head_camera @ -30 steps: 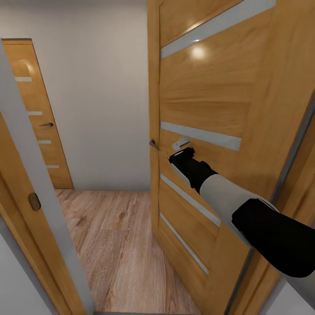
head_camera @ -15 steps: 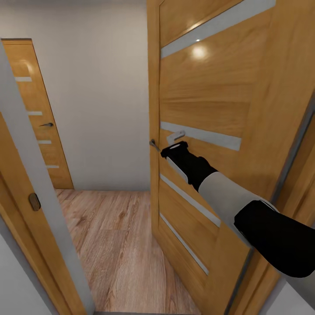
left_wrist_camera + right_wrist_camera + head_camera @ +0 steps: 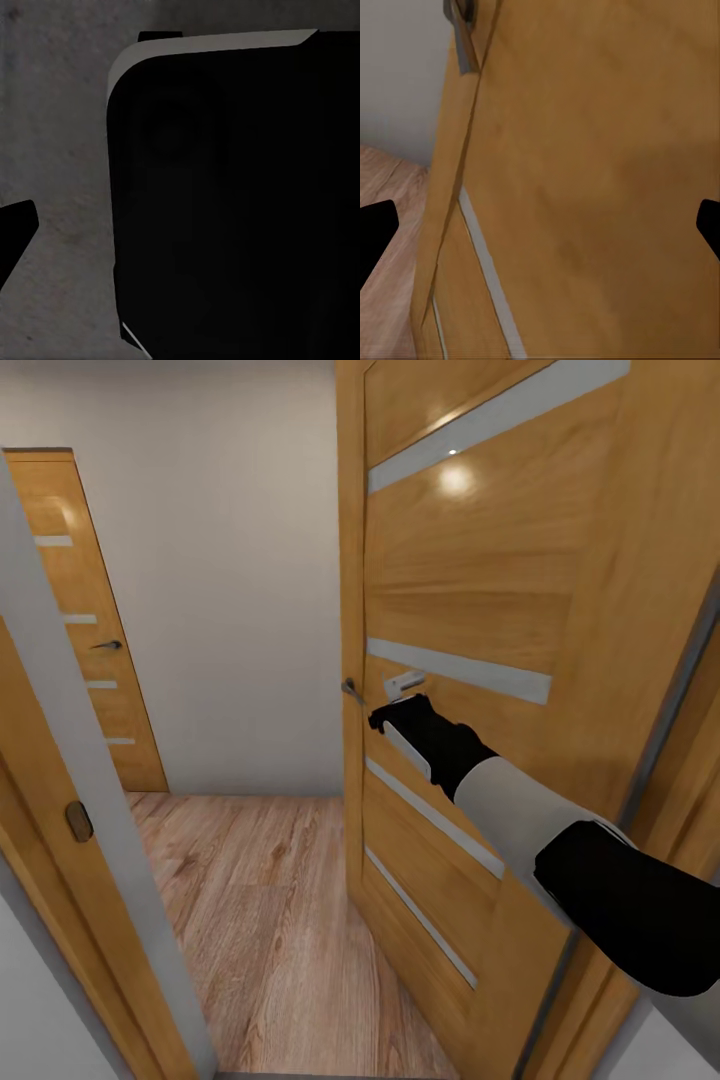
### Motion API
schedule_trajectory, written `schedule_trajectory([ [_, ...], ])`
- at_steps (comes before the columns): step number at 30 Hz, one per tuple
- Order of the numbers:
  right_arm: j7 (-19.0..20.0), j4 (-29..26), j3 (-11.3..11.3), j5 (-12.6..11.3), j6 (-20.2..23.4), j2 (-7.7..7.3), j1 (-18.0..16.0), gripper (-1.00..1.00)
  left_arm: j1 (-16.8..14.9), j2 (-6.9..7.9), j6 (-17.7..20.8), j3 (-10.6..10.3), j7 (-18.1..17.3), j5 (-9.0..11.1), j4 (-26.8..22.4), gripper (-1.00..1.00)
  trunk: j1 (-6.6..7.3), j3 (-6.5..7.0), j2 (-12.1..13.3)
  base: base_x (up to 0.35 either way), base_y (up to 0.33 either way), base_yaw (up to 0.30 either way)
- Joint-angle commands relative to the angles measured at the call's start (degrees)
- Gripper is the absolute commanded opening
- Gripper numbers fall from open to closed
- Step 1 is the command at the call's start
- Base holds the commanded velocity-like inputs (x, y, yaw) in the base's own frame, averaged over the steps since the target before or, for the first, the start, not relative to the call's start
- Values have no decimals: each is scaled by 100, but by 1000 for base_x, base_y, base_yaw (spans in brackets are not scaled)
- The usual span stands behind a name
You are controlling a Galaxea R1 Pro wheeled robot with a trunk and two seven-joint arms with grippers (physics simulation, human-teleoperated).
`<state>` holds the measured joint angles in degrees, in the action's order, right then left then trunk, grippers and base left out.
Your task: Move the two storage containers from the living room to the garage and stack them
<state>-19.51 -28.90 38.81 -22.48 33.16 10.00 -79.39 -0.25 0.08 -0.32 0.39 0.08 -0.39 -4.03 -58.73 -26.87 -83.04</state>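
Head view: tall honey-wood door with pale glass strips (image 3: 480,600) stands ajar onto a light plank-floored hallway (image 3: 270,920); right gripper (image 3: 392,712), fingers spread and empty, rests against its face beside the small grey lever handle (image 3: 352,690). Slipping off the edge could swing it back. No orange bins here.

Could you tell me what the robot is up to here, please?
The robot stands in a doorway with its right arm stretched out to a wooden door that stands ajar. Its right gripper is against the door's face, just beside the metal handle at the door's edge, with its fingers spread wide and nothing between them. Past the gap lies a hallway with a wood plank floor and another, closed door. No orange bins can be seen right now.
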Motion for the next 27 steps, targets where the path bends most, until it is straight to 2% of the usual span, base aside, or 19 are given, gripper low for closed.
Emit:
schedule_trajectory([
  [1, -51, -1, 30, -60, 10, 0, -4, 100, -2, 0, -3, 2, 1, -4, -1, 100, 0, -6, -4, 0, 0, 0],
  [9, -3, -49, 44, -64, 5, 0, 3, 100, -2, 2, -3, -1, 1, -3, -1, 100, 0, -6, -4, 26, 0, 0],
  [17, -2, -63, 57, -64, 6, 0, 3, 100, -2, 9, -3, 1, 0, -5, -1, 100, 0, -6, -4, 219, 0, 0],
  [27, -7, -64, 56, -64, 6, 0, 3, 100, -2, 6, -3, 5, 1, 2, -1, 100, 0, -6, -4, 19, 0, 0],
])
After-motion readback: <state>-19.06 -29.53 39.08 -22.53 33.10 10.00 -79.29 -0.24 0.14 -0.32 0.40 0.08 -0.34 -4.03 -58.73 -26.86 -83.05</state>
